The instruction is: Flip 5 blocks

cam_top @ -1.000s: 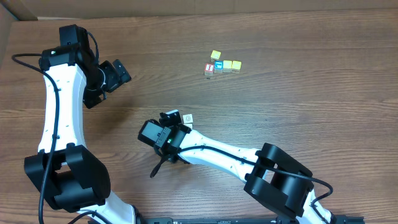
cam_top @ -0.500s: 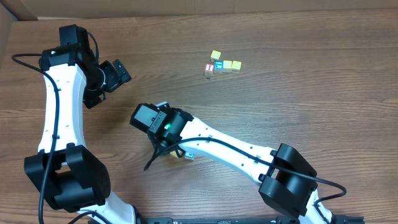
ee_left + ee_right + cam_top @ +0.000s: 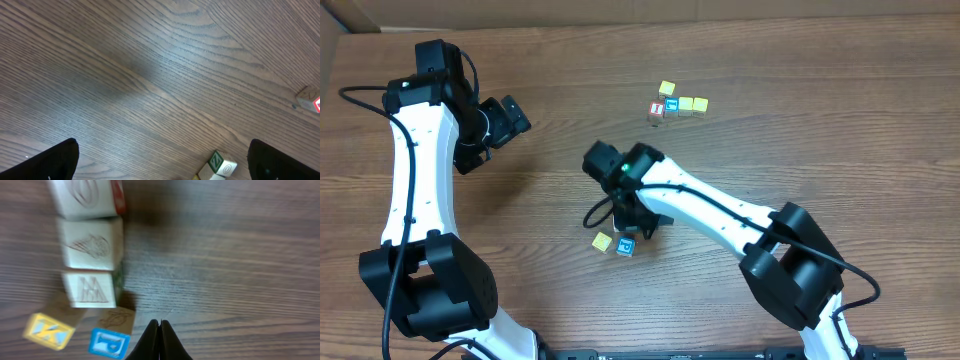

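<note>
Light falls evenly from above in the overhead view. The wooden table (image 3: 840, 150) is bright without glare, and the left arm (image 3: 415, 170) and right arm (image 3: 700, 205) throw only short, soft shadows. The left wrist view is sharp on the wood grain, crossed by one diffuse dark patch. The left gripper (image 3: 165, 165) shows only as blurred black fingertips (image 3: 55, 162) in the lower corners. The right wrist view is soft throughout: the whitish blocks (image 3: 90, 245) are smeared, and the blue "P" block (image 3: 108, 343) and yellow block (image 3: 47, 330) more so.
</note>
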Controlling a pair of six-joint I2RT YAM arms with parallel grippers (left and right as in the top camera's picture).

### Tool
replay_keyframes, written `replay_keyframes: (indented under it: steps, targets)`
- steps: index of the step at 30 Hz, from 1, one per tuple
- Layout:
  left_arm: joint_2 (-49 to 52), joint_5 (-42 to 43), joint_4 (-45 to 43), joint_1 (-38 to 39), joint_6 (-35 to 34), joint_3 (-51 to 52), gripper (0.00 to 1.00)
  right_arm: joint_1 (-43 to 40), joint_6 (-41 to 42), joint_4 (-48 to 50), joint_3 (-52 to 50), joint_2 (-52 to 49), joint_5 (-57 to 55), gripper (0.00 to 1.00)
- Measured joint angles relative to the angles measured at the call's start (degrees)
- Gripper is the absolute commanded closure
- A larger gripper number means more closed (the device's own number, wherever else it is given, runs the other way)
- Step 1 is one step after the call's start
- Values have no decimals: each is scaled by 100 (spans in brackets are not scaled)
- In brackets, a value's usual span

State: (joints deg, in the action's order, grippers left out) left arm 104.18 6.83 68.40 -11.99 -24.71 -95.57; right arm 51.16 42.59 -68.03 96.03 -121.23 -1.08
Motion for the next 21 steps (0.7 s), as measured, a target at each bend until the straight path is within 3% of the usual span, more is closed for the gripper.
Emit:
replay_keyframes:
  steps: [5, 21]
  targets:
    - [0, 0, -2, 0, 0, 0, 0, 92, -105, 428, -501, -2, 234, 96]
    - [0, 0, -2, 0, 0, 0, 0, 455, -343, 498, -529, 0, 669, 96]
